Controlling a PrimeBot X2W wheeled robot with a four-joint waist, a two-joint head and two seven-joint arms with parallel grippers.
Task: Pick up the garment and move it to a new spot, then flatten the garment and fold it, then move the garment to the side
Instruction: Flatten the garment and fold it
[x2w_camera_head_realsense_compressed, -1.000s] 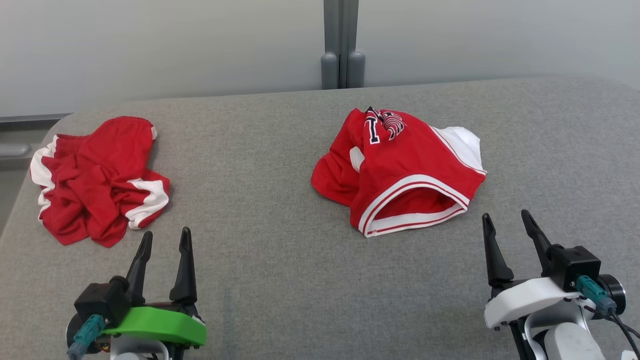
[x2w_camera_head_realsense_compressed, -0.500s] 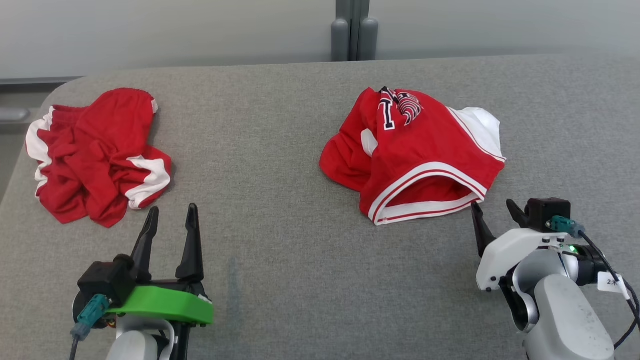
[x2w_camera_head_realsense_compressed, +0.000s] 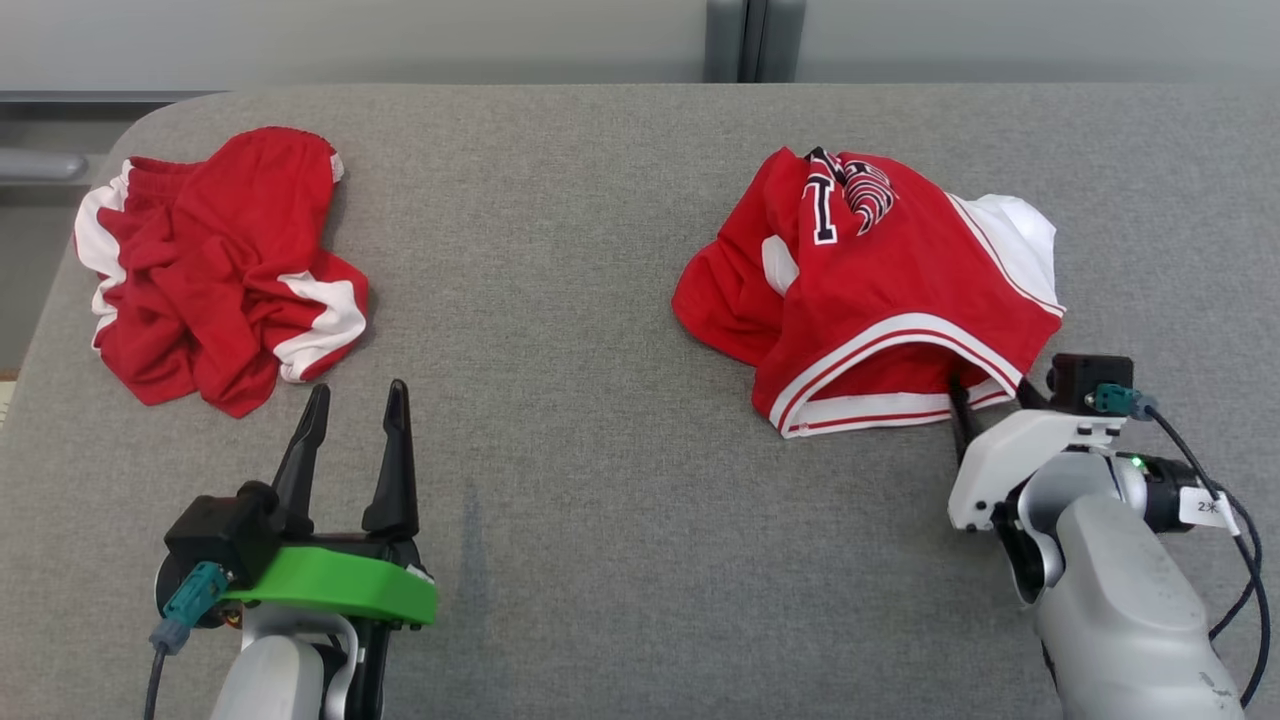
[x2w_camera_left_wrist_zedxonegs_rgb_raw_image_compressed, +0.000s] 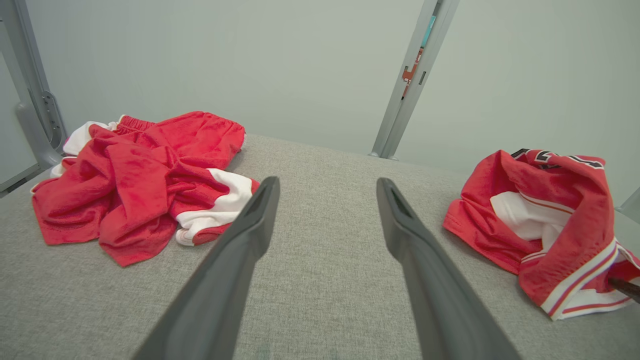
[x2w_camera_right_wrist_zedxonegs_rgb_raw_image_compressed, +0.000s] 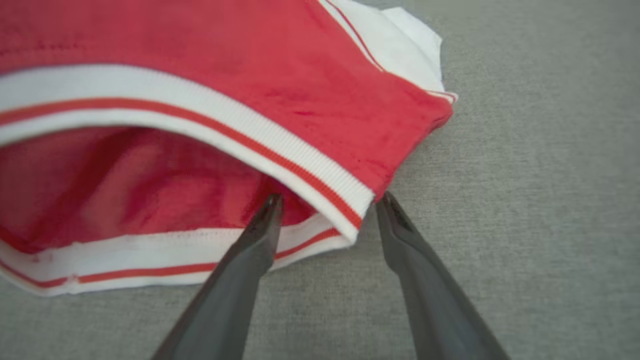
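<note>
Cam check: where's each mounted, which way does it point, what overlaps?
Head view: on the head, looking forward and down over the grey table; left gripper lower left, right gripper lower right at the jersey.
Left wrist view: on the left wrist, looking across the table past its own open jaws; red shorts left, jersey right.
Right wrist view: on the right wrist, close on the jersey's hem, open jaws straddling the hem's corner.
Shared: jersey in all three; red shorts in head and left wrist.

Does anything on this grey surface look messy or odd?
Both garments lie crumpled: the red jersey on the right is bunched with its striped opening gaping, the red shorts on the left are wadded. Nothing looks spilled or torn.
</note>
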